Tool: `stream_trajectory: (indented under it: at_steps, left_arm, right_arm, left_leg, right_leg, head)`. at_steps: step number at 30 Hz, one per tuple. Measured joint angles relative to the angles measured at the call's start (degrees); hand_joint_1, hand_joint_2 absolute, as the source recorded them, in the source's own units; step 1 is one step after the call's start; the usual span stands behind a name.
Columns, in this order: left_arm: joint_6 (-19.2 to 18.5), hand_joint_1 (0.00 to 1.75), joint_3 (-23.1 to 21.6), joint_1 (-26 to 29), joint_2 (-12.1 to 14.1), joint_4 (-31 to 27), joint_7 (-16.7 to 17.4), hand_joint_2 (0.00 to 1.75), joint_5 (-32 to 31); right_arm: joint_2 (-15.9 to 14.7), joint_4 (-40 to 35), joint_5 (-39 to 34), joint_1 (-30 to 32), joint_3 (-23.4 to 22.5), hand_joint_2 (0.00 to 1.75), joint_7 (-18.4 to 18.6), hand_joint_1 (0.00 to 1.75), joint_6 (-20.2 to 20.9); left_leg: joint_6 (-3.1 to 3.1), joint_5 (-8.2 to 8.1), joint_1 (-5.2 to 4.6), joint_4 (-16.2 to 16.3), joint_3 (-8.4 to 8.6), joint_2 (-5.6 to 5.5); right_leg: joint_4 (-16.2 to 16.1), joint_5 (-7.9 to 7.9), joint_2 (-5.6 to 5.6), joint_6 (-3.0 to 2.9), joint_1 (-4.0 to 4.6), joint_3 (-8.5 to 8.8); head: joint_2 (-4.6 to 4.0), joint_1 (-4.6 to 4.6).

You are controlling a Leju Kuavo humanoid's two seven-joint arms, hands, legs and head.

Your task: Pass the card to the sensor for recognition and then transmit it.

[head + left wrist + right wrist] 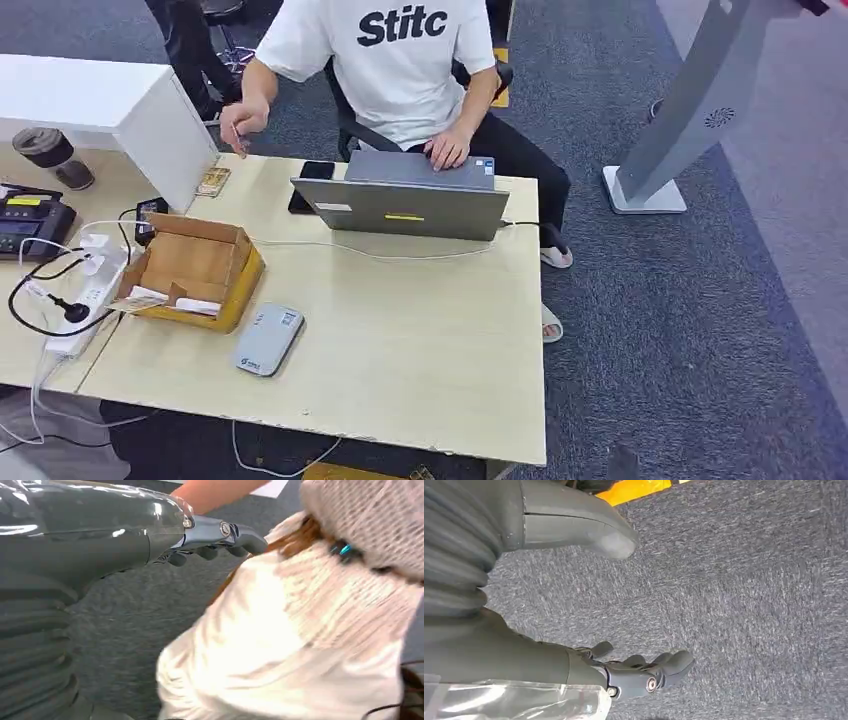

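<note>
Task not yet begun: both hands hang over carpet, holding nothing. Left hand (215,542) fingers extended; right hand (644,672) fingers loosely apart. Grey card sensor (268,339) on desk (420,330), just beside cardboard box (190,270). Card likely among papers in box; cannot confirm. Next: raise hand toward box. Laptop (405,200), seated person (400,70) beyond sensor.

Seated person (395,70) cut off above the shoulders, pale knitted garment (320,630) blurred (close to the lens), box (195,270) contents unclear.

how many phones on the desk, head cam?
1: a black phone lies flat at the desk's far edge, just left of the grey laptop. Others could be hidden behind the laptop or inside the cardboard box.
</note>
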Motion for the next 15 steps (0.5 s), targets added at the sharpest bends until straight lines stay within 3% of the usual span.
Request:
stream_trajectory:
  at_steps: [6,13,14,15]
  left_arm:
    - [0.46,0.0,-1.22,0.28,-1.57,-8.14,-7.49,1.75,2.87]
    - [0.46,0.0,-1.22,0.26,-1.57,-8.42,-7.81,1.75,2.75]
    - [0.5,0.0,-1.2,-0.14,-1.68,-13.82,-11.58,1.75,3.76]
    - [0.52,0.0,-1.2,-0.36,-1.72,-16.89,-12.41,1.75,4.11]
  right_arm:
    - [0.0,0.04,2.16,0.03,-0.81,1.75,-1.61,0.0,0.05]
    - [0.0,0.04,2.25,0.03,-0.83,1.75,-1.73,0.0,0.04]
    - [0.0,0.11,2.87,0.02,-1.24,1.75,-2.35,0.0,-0.95]
    - [0.0,0.2,1.32,0.08,-1.96,1.75,-0.47,0.0,-3.29]
  left_leg:
    - [0.01,0.0,-0.02,0.02,-0.01,-0.01]
    - [0.01,0.0,-0.02,0.02,-0.01,-0.01]
    - [0.0,0.01,0.0,0.02,0.0,0.0]
    - [0.0,0.0,0.0,0.03,0.06,0.0]
  right_leg:
    - [-0.01,0.01,-0.01,0.01,-0.01,0.02]
    - [-0.01,0.01,-0.01,0.01,-0.01,0.02]
    - [-0.01,0.01,-0.01,0.01,0.0,0.03]
    - [-0.02,0.01,-0.01,0.0,-0.01,0.01]
  head:
    - [0.0,0.09]
    - [0.0,0.07]
    - [0.0,0.09]
    - [0.0,0.02]
